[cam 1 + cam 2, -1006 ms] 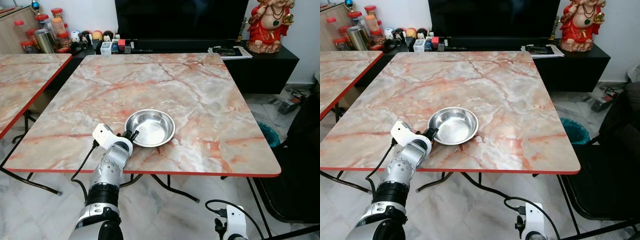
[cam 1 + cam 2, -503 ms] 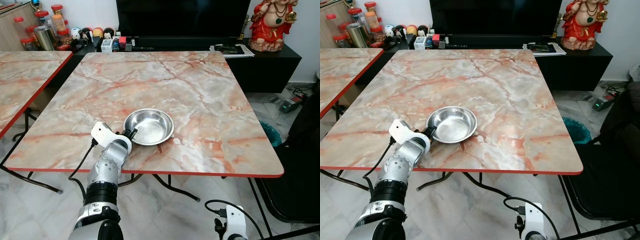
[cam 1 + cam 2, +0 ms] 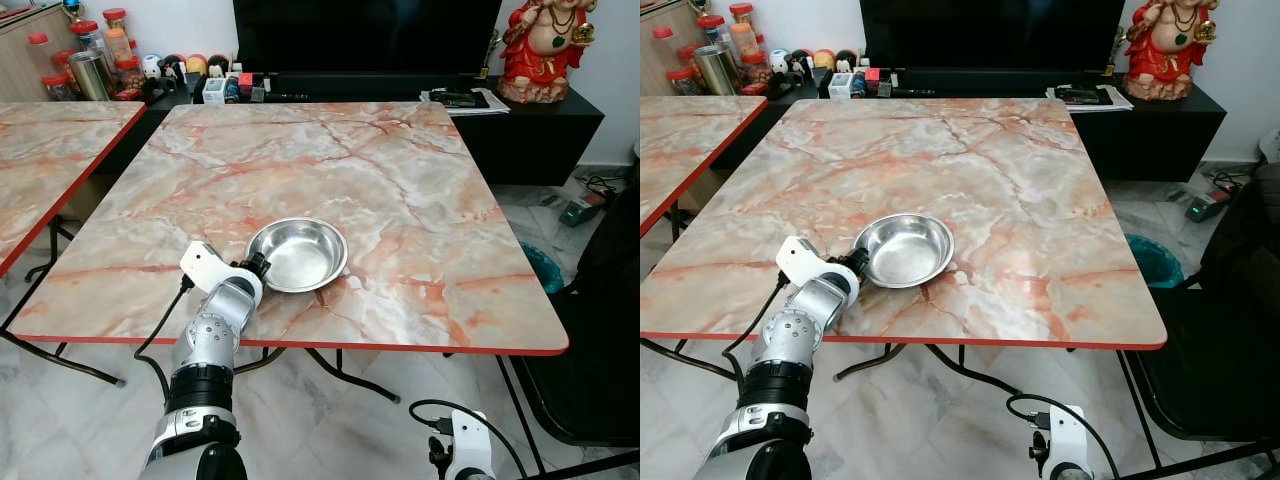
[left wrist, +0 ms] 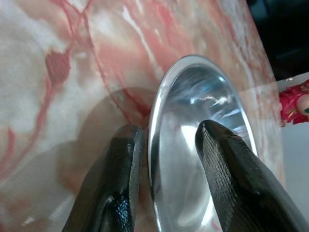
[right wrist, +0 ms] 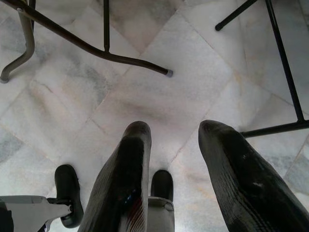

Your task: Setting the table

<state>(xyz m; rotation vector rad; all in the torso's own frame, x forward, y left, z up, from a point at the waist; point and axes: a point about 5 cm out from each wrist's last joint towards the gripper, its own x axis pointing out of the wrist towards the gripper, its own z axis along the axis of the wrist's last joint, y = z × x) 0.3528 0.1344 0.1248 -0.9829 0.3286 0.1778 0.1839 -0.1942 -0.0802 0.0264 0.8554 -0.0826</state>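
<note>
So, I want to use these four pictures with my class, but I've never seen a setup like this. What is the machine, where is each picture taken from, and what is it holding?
It is a humanoid robot setting a table. Two pictures come from a pair of cameras in its head, looking down at a marble-patterned table. The other two come from cameras on its wrists, looking along each gripper's two black fingers.

On the table lies one steel bowl. The left gripper has one finger outside the bowl's rim and one inside, a little apart from the metal, so it is not gripping it. The right gripper hangs open below the table, over the tiled floor. Behind the table stand a television, jars and a red figurine.
</note>
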